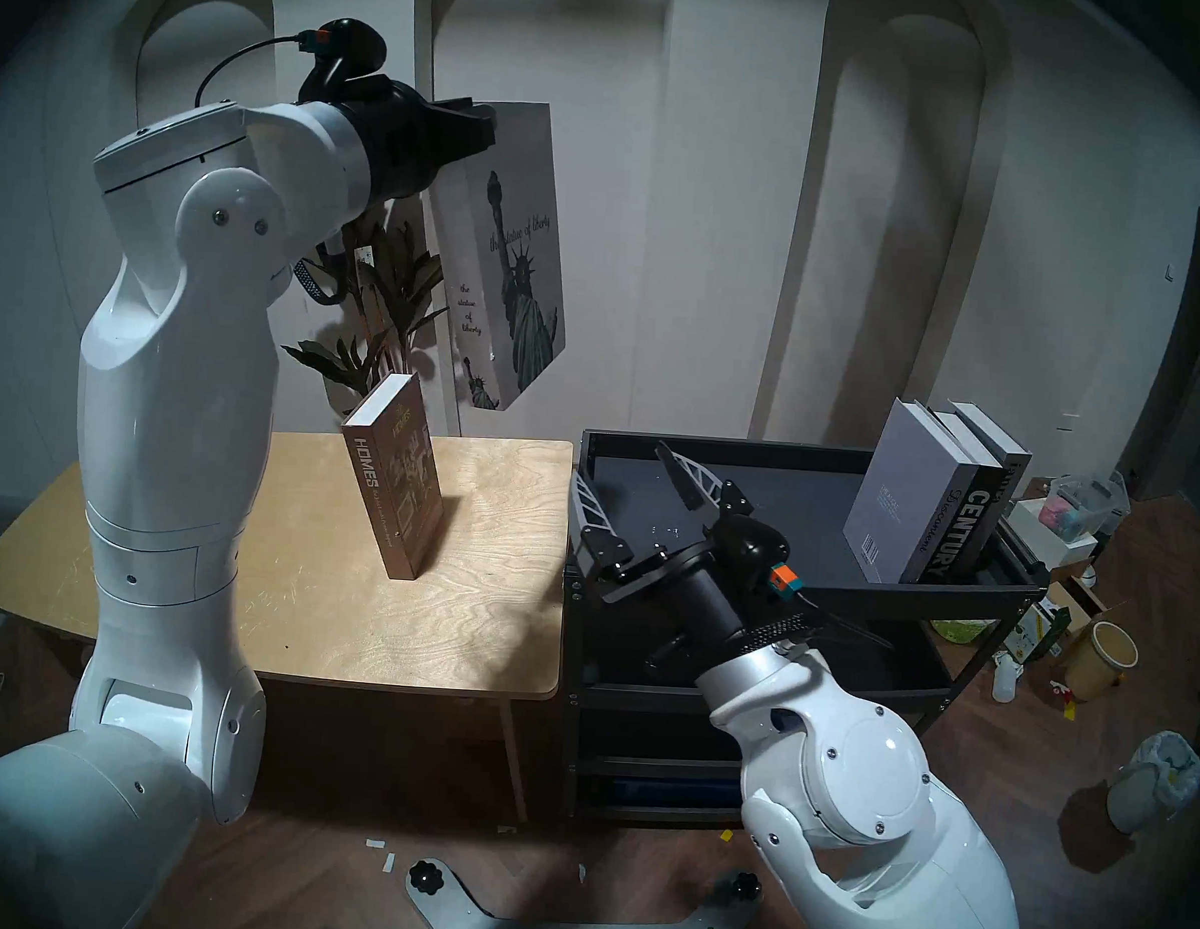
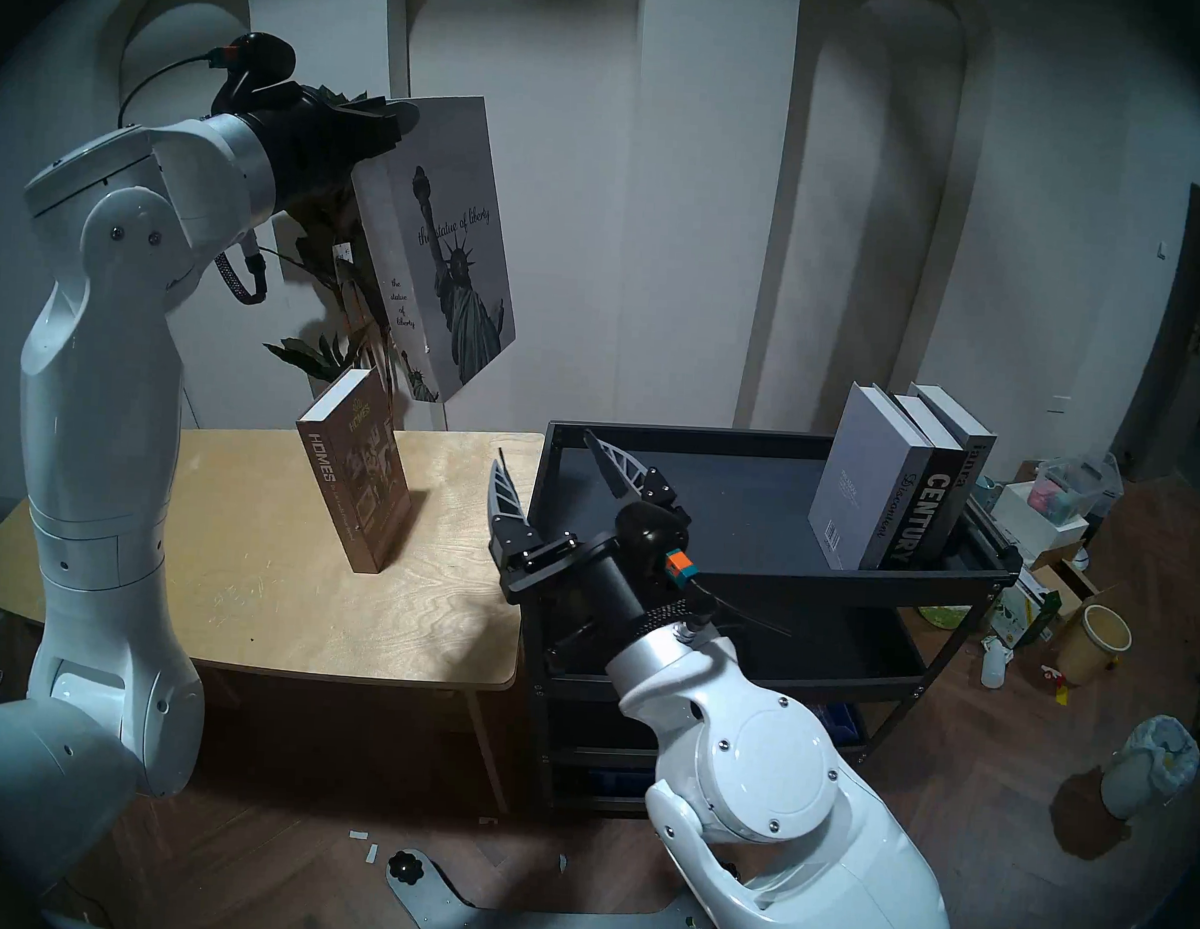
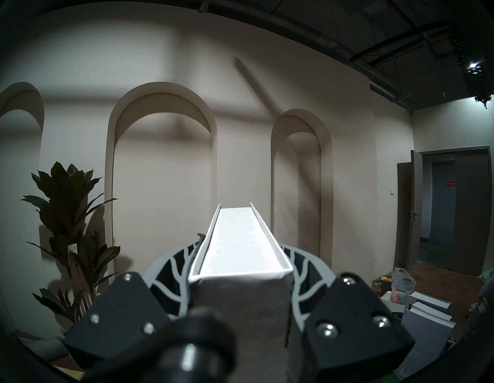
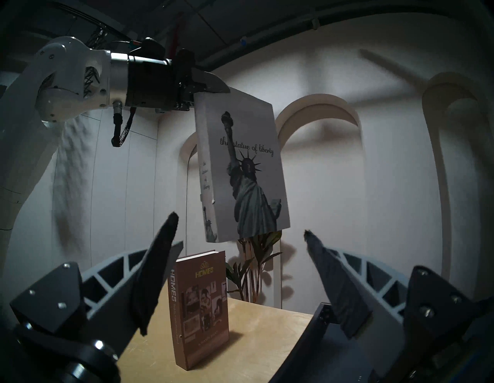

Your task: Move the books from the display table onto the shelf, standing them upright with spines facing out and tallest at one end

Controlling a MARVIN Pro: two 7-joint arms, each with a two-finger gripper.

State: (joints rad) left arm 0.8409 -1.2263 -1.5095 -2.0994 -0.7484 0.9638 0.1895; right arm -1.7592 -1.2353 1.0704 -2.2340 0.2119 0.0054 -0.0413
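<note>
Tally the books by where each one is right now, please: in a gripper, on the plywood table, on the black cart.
Held by the left gripper: 1, the white Statue of Liberty book
Standing on the plywood table: 1, the brown HOMES book
Standing on the black cart: 3, the grey Discontent book, the black CENTURY book, the grey ianra book
Total: 5

"the statue of liberty" runs in script across the front cover of the tall white hardcover with the statue picture (image 1: 518, 255), and again, word under word, down its spine. On the brown upright hardcover (image 1: 394, 481), "HOMES" stands in pale capitals down the spine and in gold on the cover; its smaller line is too fine to read. The grey book's spine (image 1: 939, 540) says "Discontent". The black book's spine (image 1: 963, 535) says "CENTURY". The outermost grey spine (image 2: 965, 465) reads "ianra".
</note>
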